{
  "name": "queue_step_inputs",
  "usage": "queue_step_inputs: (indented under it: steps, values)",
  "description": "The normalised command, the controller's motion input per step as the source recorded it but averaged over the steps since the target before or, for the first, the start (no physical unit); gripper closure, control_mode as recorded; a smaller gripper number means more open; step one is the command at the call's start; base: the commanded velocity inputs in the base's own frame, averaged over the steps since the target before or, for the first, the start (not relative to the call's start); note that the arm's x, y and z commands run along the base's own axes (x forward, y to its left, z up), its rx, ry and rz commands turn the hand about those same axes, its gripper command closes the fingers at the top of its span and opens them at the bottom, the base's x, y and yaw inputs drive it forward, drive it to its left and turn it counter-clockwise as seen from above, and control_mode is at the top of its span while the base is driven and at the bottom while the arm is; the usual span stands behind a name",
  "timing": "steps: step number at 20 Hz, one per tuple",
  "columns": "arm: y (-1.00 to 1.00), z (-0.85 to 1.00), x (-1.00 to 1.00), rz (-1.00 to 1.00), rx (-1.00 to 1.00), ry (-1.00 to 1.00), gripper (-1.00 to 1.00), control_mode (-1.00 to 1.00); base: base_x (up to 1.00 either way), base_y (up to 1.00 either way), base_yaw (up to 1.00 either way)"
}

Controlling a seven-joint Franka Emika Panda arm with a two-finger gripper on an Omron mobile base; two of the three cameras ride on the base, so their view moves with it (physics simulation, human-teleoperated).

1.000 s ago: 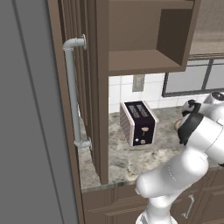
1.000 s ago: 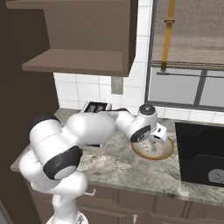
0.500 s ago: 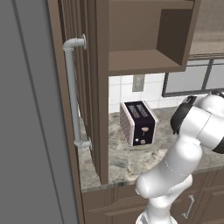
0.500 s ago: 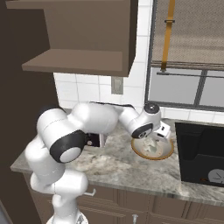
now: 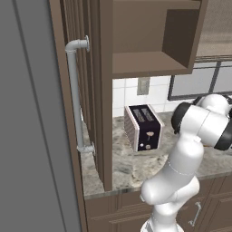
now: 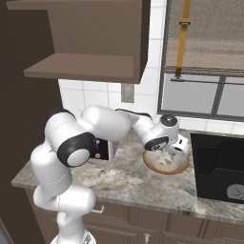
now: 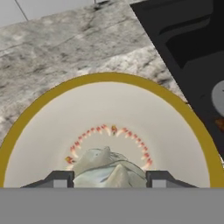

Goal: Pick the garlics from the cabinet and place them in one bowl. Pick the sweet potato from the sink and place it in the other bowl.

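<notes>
Grey-veined stone counter (image 6: pixel 114 183) runs under white wall tiles, with the dark brown cabinet (image 5: pixel 149 38) hung above it — its box-like shelf compartment stands open. At about nine o'clock in the left base view a tall brown cabinet door carries a pale pipe handle (image 5: pixel 74 95). A dark toaster (image 5: pixel 144 127) sits on the counter below the shelf, its slots up.

In the right base view the white arm reaches from seven o'clock toward three o'clock, and the gripper (image 6: pixel 167 155) hangs low over the shallow tan bowl (image 6: pixel 155 167), which lies on the counter just beside the black sink (image 6: pixel 217 167). A faint orange speck shows near the sink's bottom edge at about four o'clock; whether that is the sweet potato cannot be told.

The hand view looks straight down into the same bowl (image 7: pixel 52 100), its tan rim arcing from nine o'clock over twelve to three, with a ring of small red marks on the pale inside. An off-white garlic (image 7: pixel 109 168) with a pointed tip sits at six o'clock, right between the two dark fingertips (image 7: pixel 59 179). The fingers stand close on either side of the bulb — whether they pinch it or merely flank it cannot be told. The sink's dark basin fills the two o'clock corner there.
</notes>
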Motion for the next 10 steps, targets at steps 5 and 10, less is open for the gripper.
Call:
queue_step_inputs:
  steps: [5, 10]
  values:
    - [0.00, -0.05, 0.01, 0.00, 0.00, 0.00, 1.00, -1.00, 0.00, 0.00, 0.00]
    - [0.00, 0.00, 0.00, 0.00, 0.00, 0.00, -1.00, -1.00, 0.00, 0.00, 0.00]
